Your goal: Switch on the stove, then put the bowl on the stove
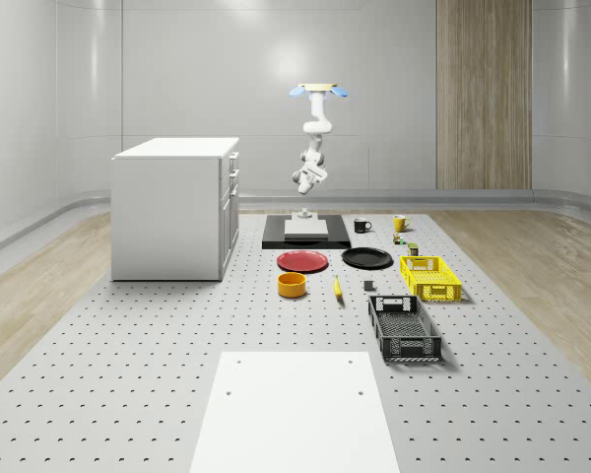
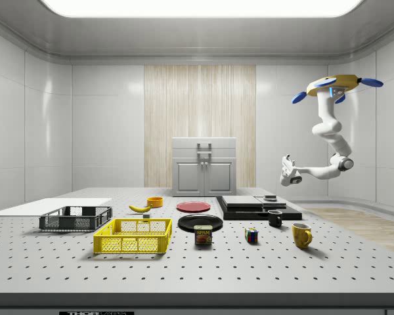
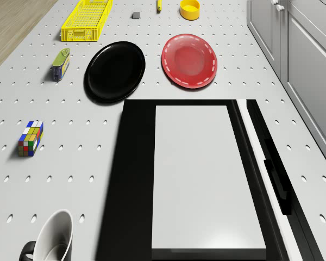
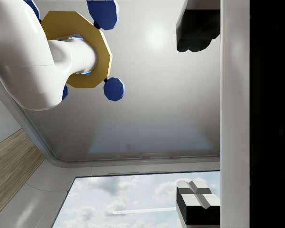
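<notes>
Whole-scene view, read from its left to its right: a white cabinet stands on the worktop, then the orange bowl sits near a red plate, with the black stove farther back. A black plate, 2 mugs, a yellow crate and a black crate lie toward the right. The drone hovers high over the far edge of the stove, arm hanging down, with the hand in the air above the stove, well apart from the bowl.

In the wrist view 2 dark fingers stand wide apart with nothing between them, the camera aimed up at the ceiling and the drone's own body.

The bowl looks small, stiff and probably light, with a smooth, perhaps slippery wall. My judgement is that pinching its rim, 1 finger inside and 1 outside, would be the surest hold.

The side view shows how high the hand hangs above the stove, which the whole-scene view flattens. The drone view gives the stove's pale top and a raised black part along the edge toward the cabinet, possibly the switch, though I cannot tell.
</notes>
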